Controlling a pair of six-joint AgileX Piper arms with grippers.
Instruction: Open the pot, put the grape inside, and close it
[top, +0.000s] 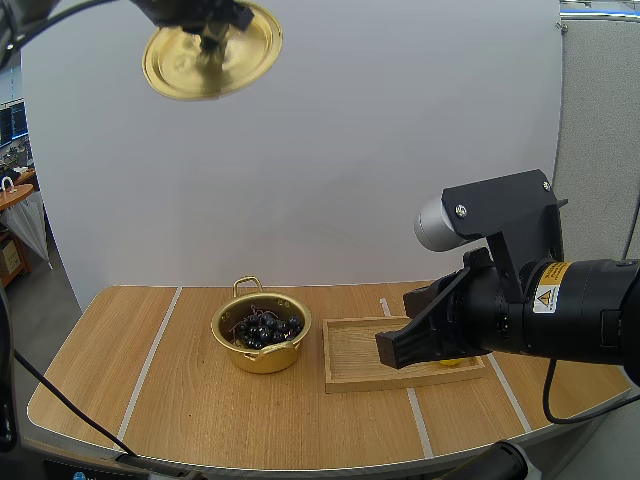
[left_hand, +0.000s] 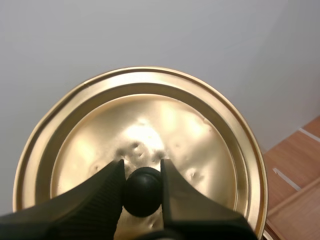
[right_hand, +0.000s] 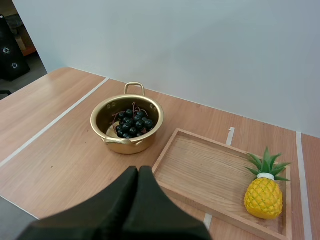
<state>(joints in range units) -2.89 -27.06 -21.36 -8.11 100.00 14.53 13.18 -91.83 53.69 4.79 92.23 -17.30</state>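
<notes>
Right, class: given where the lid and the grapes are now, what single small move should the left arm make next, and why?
Probably lower the lid toward the pot. The grapes already lie inside the open pot, while the left gripper pinches the lid's black knob high above the table, so closing is likely all that remains.

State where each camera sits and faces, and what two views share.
High view: behind and above the bases, facing forward-down over the table; right arm, left tool holding lid.
Left wrist view: behind the left tool, facing the lid; its fingers pinch the knob.
Right wrist view: behind the right tool (shut), facing pot, tray, pineapple.
Shared: high and right wrist show pot of grapes.
</notes>
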